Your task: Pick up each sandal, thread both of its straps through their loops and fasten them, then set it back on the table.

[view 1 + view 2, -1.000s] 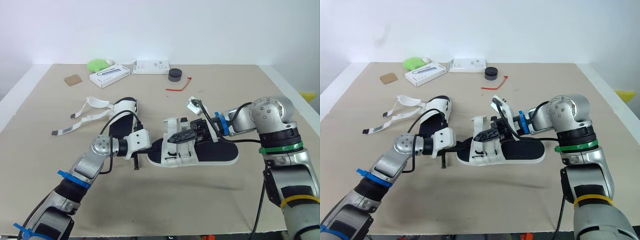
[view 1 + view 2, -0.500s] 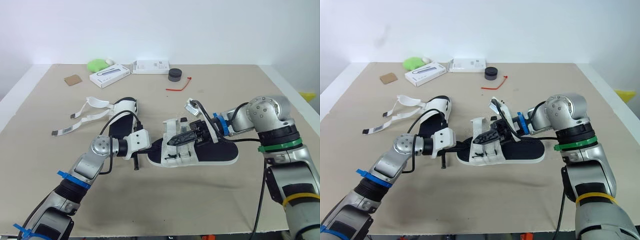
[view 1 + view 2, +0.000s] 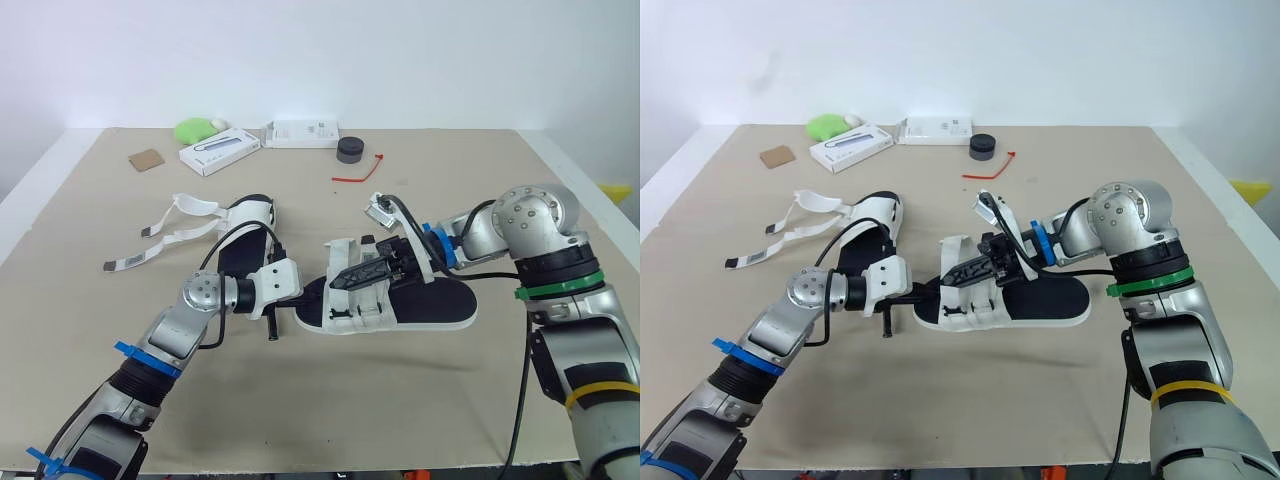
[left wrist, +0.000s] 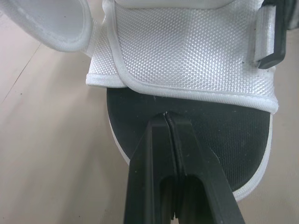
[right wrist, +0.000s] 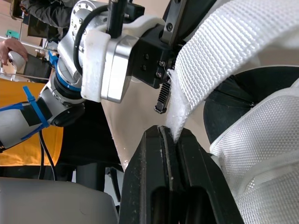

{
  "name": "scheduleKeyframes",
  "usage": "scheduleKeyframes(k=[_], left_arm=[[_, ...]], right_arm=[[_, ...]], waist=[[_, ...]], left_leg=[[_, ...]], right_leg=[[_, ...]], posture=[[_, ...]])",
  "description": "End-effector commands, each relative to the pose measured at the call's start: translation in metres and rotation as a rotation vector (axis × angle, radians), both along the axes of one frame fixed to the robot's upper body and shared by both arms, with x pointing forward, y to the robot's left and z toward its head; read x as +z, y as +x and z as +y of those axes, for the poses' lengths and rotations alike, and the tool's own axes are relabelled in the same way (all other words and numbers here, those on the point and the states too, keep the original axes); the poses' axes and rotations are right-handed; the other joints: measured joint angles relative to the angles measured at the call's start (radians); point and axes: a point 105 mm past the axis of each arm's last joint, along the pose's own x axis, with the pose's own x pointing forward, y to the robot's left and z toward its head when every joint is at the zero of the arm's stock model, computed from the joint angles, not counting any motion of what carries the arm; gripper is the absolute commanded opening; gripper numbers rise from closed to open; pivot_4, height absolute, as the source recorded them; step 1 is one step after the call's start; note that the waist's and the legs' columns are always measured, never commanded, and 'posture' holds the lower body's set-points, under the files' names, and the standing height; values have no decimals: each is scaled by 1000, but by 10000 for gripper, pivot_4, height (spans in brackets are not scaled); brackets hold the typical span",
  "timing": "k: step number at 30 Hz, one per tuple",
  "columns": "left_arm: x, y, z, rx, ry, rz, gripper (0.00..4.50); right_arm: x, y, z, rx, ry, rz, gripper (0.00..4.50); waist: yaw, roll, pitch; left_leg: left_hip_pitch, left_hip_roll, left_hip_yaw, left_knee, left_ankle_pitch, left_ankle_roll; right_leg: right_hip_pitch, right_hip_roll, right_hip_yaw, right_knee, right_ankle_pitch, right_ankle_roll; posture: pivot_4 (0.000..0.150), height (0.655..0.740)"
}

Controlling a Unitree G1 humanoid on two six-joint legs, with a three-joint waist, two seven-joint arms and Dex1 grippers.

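Observation:
A sandal [image 3: 432, 303] with a black footbed and white straps lies at the table's middle, toe toward my left arm. My left gripper [image 3: 308, 294] is shut, its tips [image 4: 166, 115] resting on the footbed at the toe, just short of the white front band [image 4: 187, 51]. My right gripper [image 3: 342, 281] reaches over the front of the sandal and is shut on the end of a white woven strap [image 5: 219, 51]. A second sandal [image 3: 248, 225] lies farther back on the left with its loose straps [image 3: 165, 238] spread out leftward.
Along the far edge sit a green lump [image 3: 196, 129], two white boxes [image 3: 219, 152] [image 3: 303, 133], a black round cap [image 3: 350, 150], a red tie [image 3: 358, 172] and a brown card [image 3: 146, 159]. Bare tabletop lies in front of the sandal.
My right wrist has shifted slightly up and to the left, with the strap still pinched over the sandal's front. The left arm and both sandals have stayed put.

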Motion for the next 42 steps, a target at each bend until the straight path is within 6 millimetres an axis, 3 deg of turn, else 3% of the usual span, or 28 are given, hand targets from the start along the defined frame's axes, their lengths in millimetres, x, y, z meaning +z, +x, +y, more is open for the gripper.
scheduleKeyframes(k=[1, 13, 26, 36, 42], left_arm=[[-28, -1, 11, 48, 75, 81, 0], [-27, 0, 11, 50, 73, 80, 0], [-27, -1, 11, 46, 76, 81, 0], [-27, -2, 10, 43, 76, 80, 0], [-27, -2, 10, 42, 76, 80, 0]], right_arm=[[7, 0, 4, 13, 25, -16, 561], [20, 4, 11, 17, 37, -54, 561], [2, -1, 5, 11, 6, -19, 561], [13, 7, 6, -16, 23, -51, 561], [6, 6, 3, -22, 2, -40, 561]], waist=[[0, 0, 0], [0, 0, 0], [0, 0, 0], [0, 0, 0], [0, 0, 0]], left_leg=[[0, 0, 0, 0, 0, 0], [0, 0, 0, 0, 0, 0], [0, 0, 0, 0, 0, 0], [0, 0, 0, 0, 0, 0], [0, 0, 0, 0, 0, 0]], right_leg=[[0, 0, 0, 0, 0, 0], [0, 0, 0, 0, 0, 0], [0, 0, 0, 0, 0, 0], [0, 0, 0, 0, 0, 0], [0, 0, -1, 0, 0, 0]], posture=[[1500, 7400], [1500, 7400], [1500, 7400], [1500, 7400], [1500, 7400]])
